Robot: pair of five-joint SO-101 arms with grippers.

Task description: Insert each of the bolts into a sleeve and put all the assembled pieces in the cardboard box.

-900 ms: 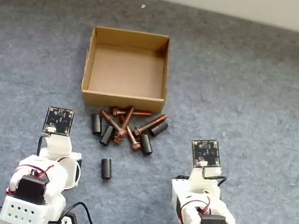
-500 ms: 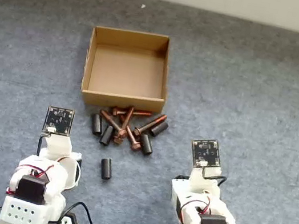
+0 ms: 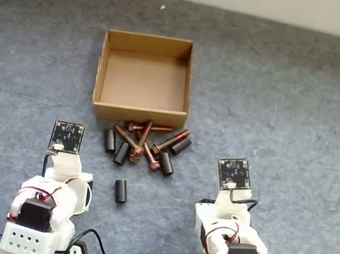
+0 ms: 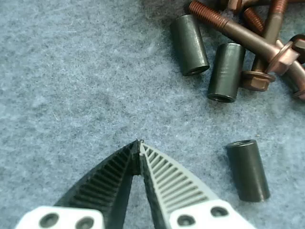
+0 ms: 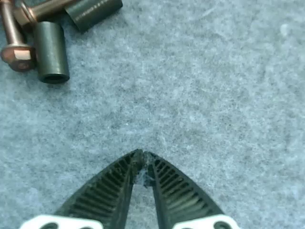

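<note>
No bolt is seen inserted, and the cardboard box (image 3: 139, 114) is found empty. The bolts (image 3: 145, 134) and sleeves (image 3: 109, 140) are heaped on the carpet (image 3: 289, 122) just on the near side of the box (one lone sleeve (image 3: 120, 191) is set apart, nearer still). Both arms' jaws are closed, with nothing gripped.

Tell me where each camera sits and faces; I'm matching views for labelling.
High view: fixed above, looking down at the box, bolts and sleeves; both arms show at the near edge.
Left wrist view: on the left arm, looking down past its shut left hand at carpet.
Right wrist view: likewise, past the shut right hand.
Shared: the lone sleeve shows in high and left wrist views.
</note>
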